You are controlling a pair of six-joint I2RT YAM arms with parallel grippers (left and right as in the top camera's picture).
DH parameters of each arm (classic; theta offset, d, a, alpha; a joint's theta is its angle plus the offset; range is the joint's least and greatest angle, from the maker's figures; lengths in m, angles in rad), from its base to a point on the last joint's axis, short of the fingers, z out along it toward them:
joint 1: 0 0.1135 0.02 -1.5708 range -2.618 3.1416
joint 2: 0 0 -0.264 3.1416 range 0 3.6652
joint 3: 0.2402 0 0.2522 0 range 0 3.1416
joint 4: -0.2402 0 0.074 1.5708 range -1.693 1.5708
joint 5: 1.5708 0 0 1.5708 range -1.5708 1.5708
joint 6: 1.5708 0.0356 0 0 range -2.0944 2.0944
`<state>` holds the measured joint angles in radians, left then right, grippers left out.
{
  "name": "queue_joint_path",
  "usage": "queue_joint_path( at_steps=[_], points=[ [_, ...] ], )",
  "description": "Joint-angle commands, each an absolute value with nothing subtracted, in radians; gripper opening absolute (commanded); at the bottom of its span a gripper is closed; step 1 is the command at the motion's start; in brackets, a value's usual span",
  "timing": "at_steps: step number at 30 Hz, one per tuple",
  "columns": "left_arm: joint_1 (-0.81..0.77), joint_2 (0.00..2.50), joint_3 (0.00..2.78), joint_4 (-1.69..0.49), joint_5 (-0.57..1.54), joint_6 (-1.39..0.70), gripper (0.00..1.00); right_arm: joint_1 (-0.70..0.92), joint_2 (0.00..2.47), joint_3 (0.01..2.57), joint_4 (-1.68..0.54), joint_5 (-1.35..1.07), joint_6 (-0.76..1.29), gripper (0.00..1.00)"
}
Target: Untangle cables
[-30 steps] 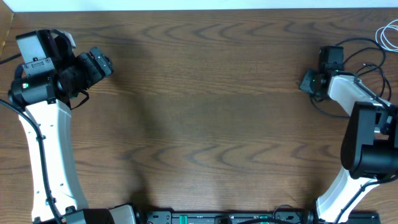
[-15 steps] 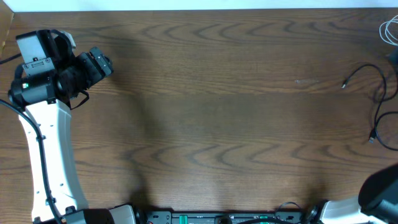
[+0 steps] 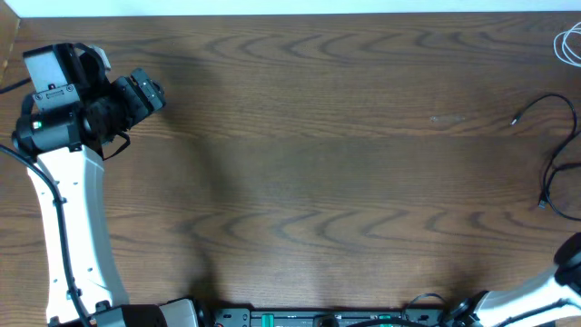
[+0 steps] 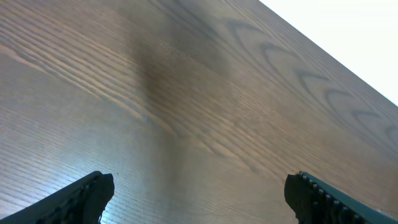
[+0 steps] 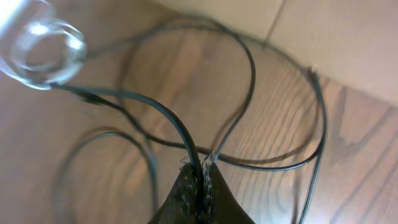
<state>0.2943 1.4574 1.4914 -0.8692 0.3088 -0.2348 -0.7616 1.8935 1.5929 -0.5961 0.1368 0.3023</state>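
no legible text, label, brand, number or sign in any view

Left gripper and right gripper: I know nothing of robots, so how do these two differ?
The left gripper stands wide open with nothing between its fingers; the right gripper is shut on a black cable. The left gripper looks down on bare table; the right gripper has loops of cable lying beneath it. Shared: each has two dark fingers.
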Motion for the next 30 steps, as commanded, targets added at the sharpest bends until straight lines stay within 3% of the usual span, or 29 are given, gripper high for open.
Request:
queue_joint_path(
  at_steps=[1, 2, 4, 5, 6, 9, 15, 21, 24, 30],
  points=[
    [0.295, 1.459, 1.498, -0.871, 0.306, -0.222, 0.93, -0.760, 2.008, 1.589, -0.595, 0.192, 0.306, 0.01],
    [0.295, 1.459, 1.498, -0.873, 0.306, -0.222, 0.93, -0.760, 2.036, 1.589, -0.599, 0.194, 0.306, 0.08],
    [0.295, 1.459, 1.498, -0.874, 0.305, -0.222, 0.93, -0.760, 2.063, 1.589, -0.606, 0.194, 0.306, 0.34],
    [0.295, 1.459, 1.498, -0.874, 0.305, -0.222, 0.93, -0.760, 2.070, 1.589, -0.610, 0.192, 0.307, 0.62],
    [0.295, 1.459, 1.498, -0.874, 0.306, -0.222, 0.93, -0.760, 2.072, 1.589, -0.611, 0.193, 0.307, 0.75],
    [0.295, 1.459, 1.498, -0.874, 0.306, -0.222, 0.93, -0.760, 2.067, 1.599, -0.621, 0.193, 0.307, 0.97],
    [0.295, 1.459, 1.498, -0.874, 0.305, -0.222, 0.93, -0.758, 2.066, 1.747, -0.777, 0.100, 0.306, 0.99],
    [0.295, 1.459, 1.498, -0.873, 0.306, -0.222, 0.93, -0.733, 2.066, 1.980, -0.996, -0.257, 0.161, 0.99],
    [0.295, 1.459, 1.498, -0.874, 0.306, -0.222, 0.93, -0.668, 2.065, 2.103, -1.138, -0.434, 0.011, 0.99],
    [0.295, 1.459, 1.498, -0.881, 0.306, -0.222, 0.93, -0.484, 2.065, 2.219, -1.322, -0.438, -0.061, 0.99]
  ],
)
